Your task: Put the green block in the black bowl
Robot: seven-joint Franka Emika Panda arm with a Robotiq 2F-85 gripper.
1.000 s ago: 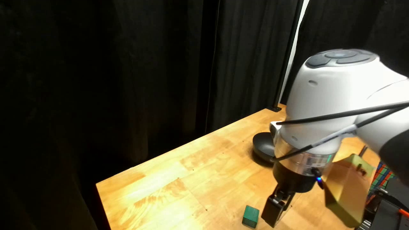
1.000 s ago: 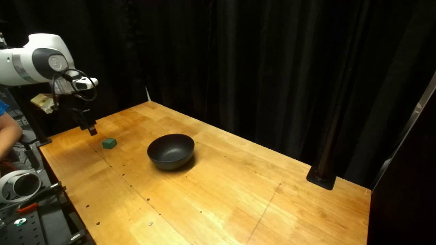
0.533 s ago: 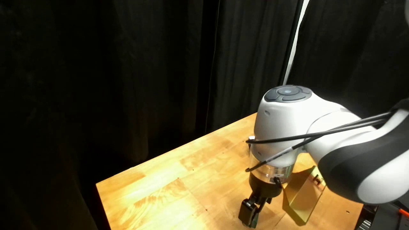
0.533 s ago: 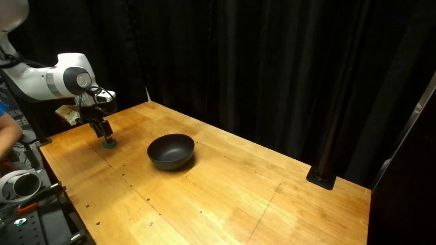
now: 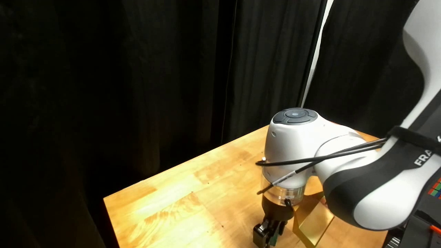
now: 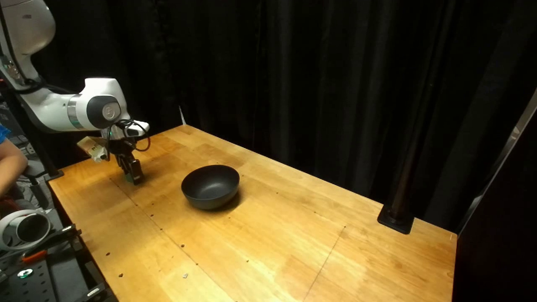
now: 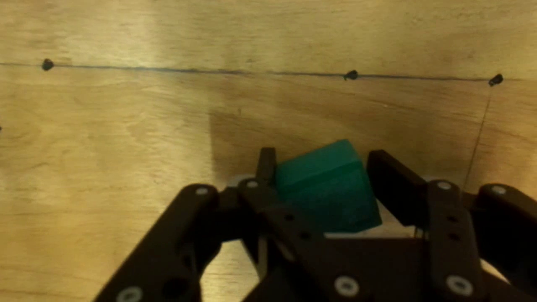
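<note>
In the wrist view the green block sits between the two dark fingers of my gripper. One finger lies along its left side, and the tip of the other meets its right side; the block is turned slightly between them. Both exterior views show the gripper low at the table, with only a sliver of the green block showing beside the fingers. The black bowl stands upright on the table, apart from the gripper, with nothing visible inside. The arm hides the bowl in an exterior view.
A yellowish plate sticks out from the wrist, close above the table. A black pole base stands near the table's far edge. Someone's arm and a cart with clutter are beside the table at the left.
The arm has come down and across to the green block. The jaws, wide before, have narrowed around it. The bowl has stayed where it was.
</note>
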